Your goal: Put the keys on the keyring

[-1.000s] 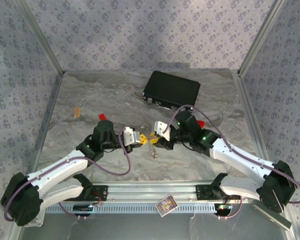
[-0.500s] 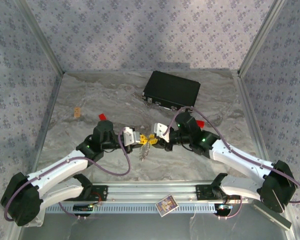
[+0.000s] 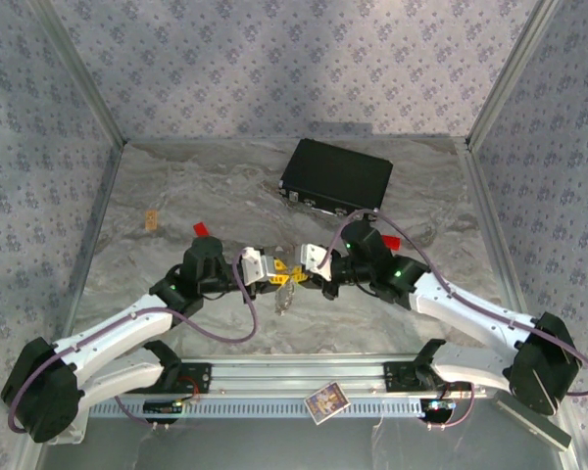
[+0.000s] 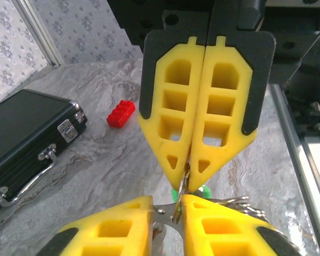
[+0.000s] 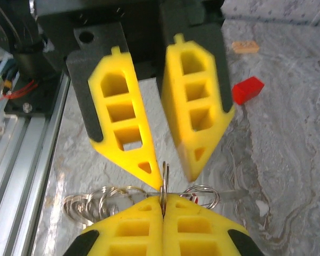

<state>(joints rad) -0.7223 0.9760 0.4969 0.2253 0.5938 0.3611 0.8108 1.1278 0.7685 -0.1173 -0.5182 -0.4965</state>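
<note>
Keyring [image 3: 286,290]: sits between the two grippers over the middle of the table [image 3: 176,186], nearer the near edge than the far one. From above, reads as little more than a silvery tangle below the meeting yellow fingertips; cannot tell there how either pincer stands. From the right wrist, shows loops of thin wire spilling to the left and one small ring standing upright, clamped between the tight-shut pads of the right gripper [image 5: 163,201]. Also shows the left gripper [image 5: 170,172] opposite, fingers narrowly parted, tips either side of that ring; touching it or not, unclear. From the left wrist, gives the same reading: right gripper's fingers pressed together on the ring, own fingers apart with bare metal in the gap. Adds the green key [image 4: 202,190], a scrap of green just under the right fingertips, among the wire. Further off: black case [image 3: 335,178] toward the far edge, red brick [image 4: 120,113] near it, tan chip [image 3: 152,219] toward the left edge.
</note>
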